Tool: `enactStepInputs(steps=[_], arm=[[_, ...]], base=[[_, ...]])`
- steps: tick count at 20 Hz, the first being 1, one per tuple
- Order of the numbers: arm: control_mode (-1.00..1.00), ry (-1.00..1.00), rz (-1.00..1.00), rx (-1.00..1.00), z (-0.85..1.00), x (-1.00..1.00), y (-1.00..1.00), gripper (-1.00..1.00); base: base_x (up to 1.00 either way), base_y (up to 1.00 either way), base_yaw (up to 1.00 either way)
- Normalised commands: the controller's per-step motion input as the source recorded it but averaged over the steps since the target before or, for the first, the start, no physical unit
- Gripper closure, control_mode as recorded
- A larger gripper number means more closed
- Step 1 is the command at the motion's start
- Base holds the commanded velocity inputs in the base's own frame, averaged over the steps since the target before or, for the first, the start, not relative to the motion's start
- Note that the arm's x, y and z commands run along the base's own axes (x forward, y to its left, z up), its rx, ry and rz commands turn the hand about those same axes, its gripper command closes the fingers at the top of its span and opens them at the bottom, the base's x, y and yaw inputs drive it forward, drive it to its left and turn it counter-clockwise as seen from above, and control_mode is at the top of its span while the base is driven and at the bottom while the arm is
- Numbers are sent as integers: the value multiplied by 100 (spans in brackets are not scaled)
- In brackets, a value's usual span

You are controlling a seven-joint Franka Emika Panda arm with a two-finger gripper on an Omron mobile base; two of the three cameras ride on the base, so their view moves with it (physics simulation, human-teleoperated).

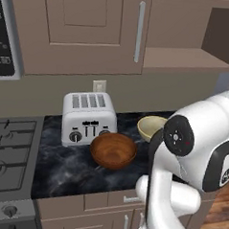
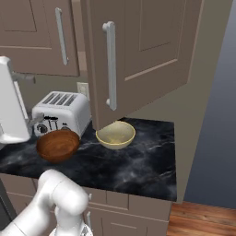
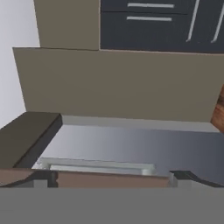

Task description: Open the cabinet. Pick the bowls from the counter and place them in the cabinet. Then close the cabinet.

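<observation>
Cabinet [image 1: 83, 33]: on the wall above the bench; left door shut, right door [image 2: 138, 60] swung wide open toward the robot, its long silver handle [image 2: 110, 64] on the near edge.
Shelf [image 1: 187, 58]: bare brown inner shelf exposed on the right side.
Bench [image 2: 138, 161]: black veined slab over brown drawers.
Wooden bowl [image 1: 113, 150]: reddish-brown, on the bench just in front of the toaster.
Cream bowl [image 2: 115, 134]: pale yellow, on the bench to the right of the wooden bowl, below the open door's lower edge.
Toaster [image 1: 89, 117]: silver, four slots, at the far side of the bench.
Stove [image 1: 11, 153]: grey, to the left.
Jaws [image 3: 111, 179]: spread wide, grasping nothing; the door handle lies just beyond the two fingertips in the hand view.
</observation>
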Motion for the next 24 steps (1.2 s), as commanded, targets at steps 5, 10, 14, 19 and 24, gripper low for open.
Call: enactStepInputs(steps=[5,10,14,19,24], arm=[[-100,10,0,4,-40,44,-4,-100],[-100,6,0,6,-27,43,-23,-100],[-100,5,0,5,-16,46,-25,-100],[-100,0,0,4,-24,57,-22,-100],[-100,0,0,3,-26,59,-19,-100]], base=[[0,0,0],[0,0,0],[0,0,0],[0,0,0],[0,0,0]])
